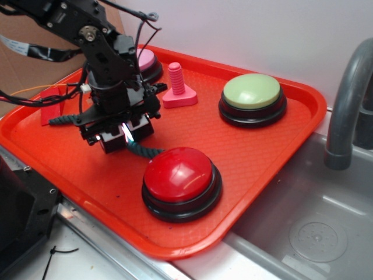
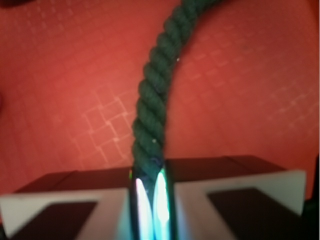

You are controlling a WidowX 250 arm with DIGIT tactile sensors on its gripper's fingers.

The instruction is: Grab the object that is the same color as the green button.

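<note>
The dark green twisted rope (image 2: 152,95) lies on the red tray (image 1: 262,151). My gripper (image 2: 150,172) is shut on the rope, which runs out from between the two fingers up across the wrist view. In the exterior view the gripper (image 1: 125,135) is low over the tray's left part; one rope end (image 1: 147,151) pokes out toward the red button and the other end (image 1: 64,121) shows to the left. The pale-green dome button (image 1: 252,91) on its black base stands at the back right, well apart from the gripper.
A red dome button (image 1: 179,175) stands near the tray's front edge, close to the rope end. A pink bolt (image 1: 178,87) and a pink button (image 1: 145,61) are behind the arm. A small red wedge (image 1: 55,108) lies at left. A grey faucet (image 1: 347,99) and sink (image 1: 309,233) are right.
</note>
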